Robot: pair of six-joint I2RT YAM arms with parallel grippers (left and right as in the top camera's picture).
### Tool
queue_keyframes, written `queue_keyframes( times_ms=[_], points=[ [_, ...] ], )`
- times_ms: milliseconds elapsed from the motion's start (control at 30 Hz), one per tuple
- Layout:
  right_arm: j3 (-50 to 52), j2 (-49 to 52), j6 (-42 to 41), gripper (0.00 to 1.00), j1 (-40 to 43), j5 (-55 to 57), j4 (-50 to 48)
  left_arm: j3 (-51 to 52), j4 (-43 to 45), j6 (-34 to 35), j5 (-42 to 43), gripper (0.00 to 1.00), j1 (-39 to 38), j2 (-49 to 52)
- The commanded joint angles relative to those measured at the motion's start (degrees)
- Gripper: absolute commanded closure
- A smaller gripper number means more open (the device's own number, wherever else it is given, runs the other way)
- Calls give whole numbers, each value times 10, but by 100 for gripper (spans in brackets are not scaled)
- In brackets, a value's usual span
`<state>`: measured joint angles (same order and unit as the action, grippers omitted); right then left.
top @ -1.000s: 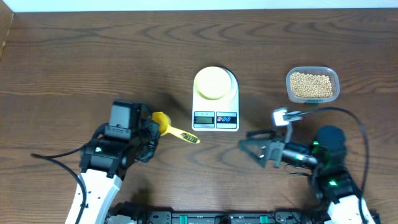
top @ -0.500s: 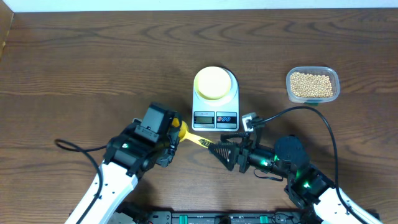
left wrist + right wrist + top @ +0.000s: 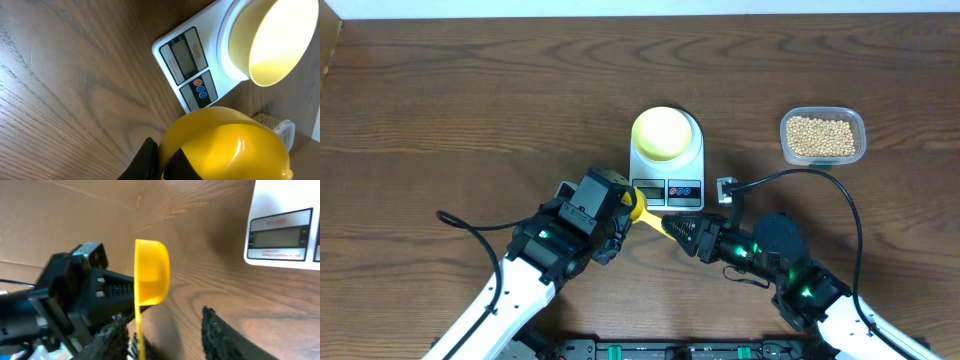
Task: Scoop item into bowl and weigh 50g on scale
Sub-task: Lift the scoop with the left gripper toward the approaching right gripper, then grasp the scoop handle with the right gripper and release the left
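Pinching scoop [image 3: 642, 212] in left fingers [image 3: 146, 159] beside scale [image 3: 667, 190]; straddling handle [image 3: 139, 330] with right fingers [image 3: 215, 330], spread, not touching. Needing square closure before left release. Leaving beans [image 3: 822, 137] in container [image 3: 860, 135], bowl [image 3: 665, 133] on scale.

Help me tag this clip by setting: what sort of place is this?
Likely a robot lab bench, not a kitchen: wooden table, two robot arms, and a scale, bowl and tub of beans set out for weighing.
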<state>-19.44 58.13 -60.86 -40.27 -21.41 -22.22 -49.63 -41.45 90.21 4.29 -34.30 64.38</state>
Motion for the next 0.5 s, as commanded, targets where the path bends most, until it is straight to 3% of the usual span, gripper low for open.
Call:
queue_keyframes(
  times_ms=[0, 200, 467],
  points=[
    [-9, 0, -24, 59, -6, -2, -7, -10, 5, 6, -9, 93, -2, 15],
    [-9, 0, -23, 61, -18, -1, -7, -10, 17, 6, -1, 93, -2, 28],
    [-9, 0, -23, 72, -18, 1, -7, -10, 21, 6, 13, 93, -2, 29]
  ],
)
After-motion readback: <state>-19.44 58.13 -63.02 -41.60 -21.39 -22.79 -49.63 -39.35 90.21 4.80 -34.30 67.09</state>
